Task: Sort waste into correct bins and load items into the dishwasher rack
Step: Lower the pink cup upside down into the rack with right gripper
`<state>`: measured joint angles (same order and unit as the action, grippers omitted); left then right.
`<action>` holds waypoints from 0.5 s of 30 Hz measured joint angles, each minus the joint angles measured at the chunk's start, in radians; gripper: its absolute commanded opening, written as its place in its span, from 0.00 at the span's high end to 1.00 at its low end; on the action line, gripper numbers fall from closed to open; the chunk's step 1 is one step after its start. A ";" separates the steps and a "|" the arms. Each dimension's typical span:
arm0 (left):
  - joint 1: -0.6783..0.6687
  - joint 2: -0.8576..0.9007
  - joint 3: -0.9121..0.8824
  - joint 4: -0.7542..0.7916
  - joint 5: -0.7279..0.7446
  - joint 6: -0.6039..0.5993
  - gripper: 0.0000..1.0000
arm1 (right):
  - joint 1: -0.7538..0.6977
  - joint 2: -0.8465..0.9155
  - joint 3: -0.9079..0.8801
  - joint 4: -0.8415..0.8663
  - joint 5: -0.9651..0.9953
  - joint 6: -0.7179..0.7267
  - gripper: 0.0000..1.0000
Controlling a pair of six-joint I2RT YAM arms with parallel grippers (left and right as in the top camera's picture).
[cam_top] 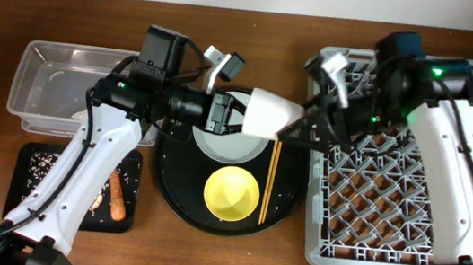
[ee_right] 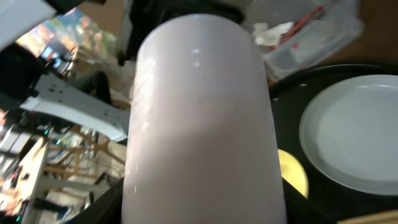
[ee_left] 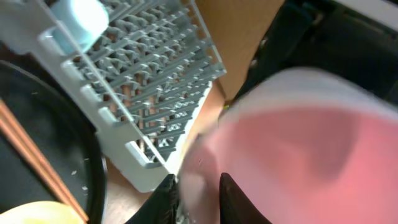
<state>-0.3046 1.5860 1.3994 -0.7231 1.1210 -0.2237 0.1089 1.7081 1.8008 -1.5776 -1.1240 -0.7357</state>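
The pink-inside white cup (cam_top: pixel 270 114) hangs on its side above the round black tray, between my two grippers. My left gripper (cam_top: pixel 237 114) is opening at its rim; in the left wrist view the fingers (ee_left: pixel 199 199) stand apart on either side of the wall and the pink inside (ee_left: pixel 298 149) fills the right. My right gripper (cam_top: pixel 302 127) has a finger against each side of the cup's body (ee_right: pixel 202 124). The pale plate (cam_top: pixel 217 144), yellow bowl (cam_top: pixel 231 193) and chopsticks (cam_top: pixel 270 182) lie on the round tray. A pale blue cup (ee_left: pixel 81 18) sits in the grey rack (cam_top: pixel 390 206).
The clear tub (cam_top: pixel 53 83) stands at the far left and holds tissue and a red wrapper (ee_right: pixel 305 28). The small black tray (cam_top: pixel 34 162) holds a carrot piece (cam_top: pixel 118 195) and rice grains. The round black tray (cam_top: pixel 171 188) lies between the bins and the rack.
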 measured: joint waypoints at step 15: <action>0.001 0.000 0.000 -0.148 -0.421 0.000 0.77 | -0.212 0.000 -0.012 -0.117 0.798 0.624 0.58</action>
<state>-0.3038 1.5860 1.3994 -0.8707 0.6998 -0.2234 -0.1032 1.7081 1.7885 -1.6943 -0.3260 -0.1116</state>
